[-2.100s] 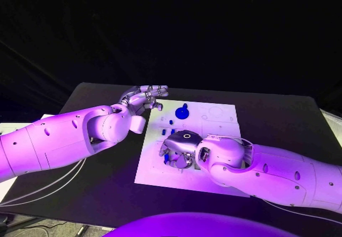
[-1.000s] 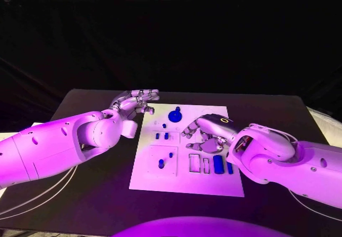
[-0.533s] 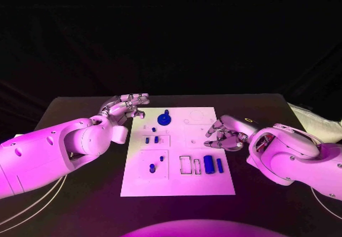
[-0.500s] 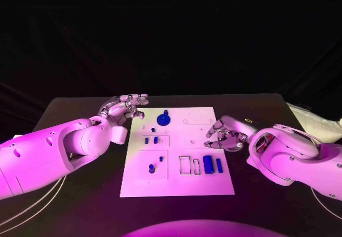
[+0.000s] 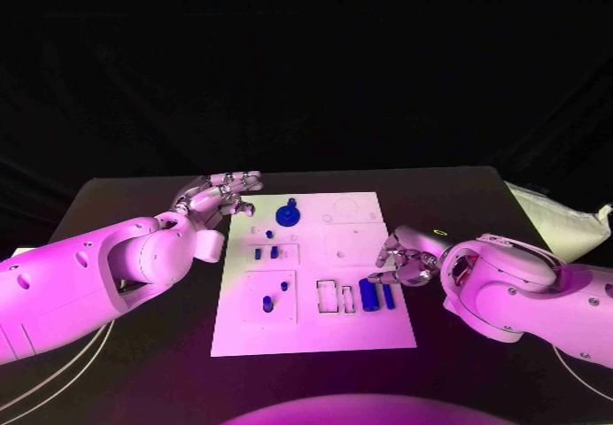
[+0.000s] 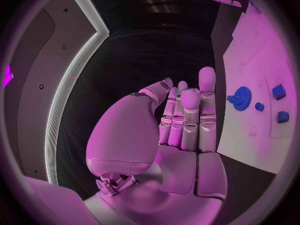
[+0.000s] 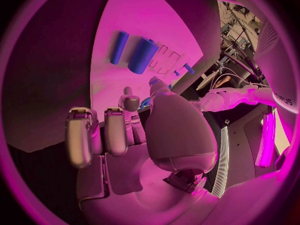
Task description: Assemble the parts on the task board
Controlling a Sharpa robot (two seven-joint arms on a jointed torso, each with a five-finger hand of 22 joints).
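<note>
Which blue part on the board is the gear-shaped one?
The round gear at the board's far end, near the left hand. The other blue parts are small pegs or long bars.

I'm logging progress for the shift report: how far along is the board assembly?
Done: nothing clearly; two blue cylinders lie beside the empty slots by the right hand. In hand: nothing visible; the left hand hovers off the task board. Left: the blue cylinders, gear and small pegs may need placing.

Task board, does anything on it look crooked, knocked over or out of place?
Nothing stands out. The task board lies flat and square on the table, and the blue parts sit in tidy rows, with the two cylinders beside the empty slots. Neither hand touches it.
</note>
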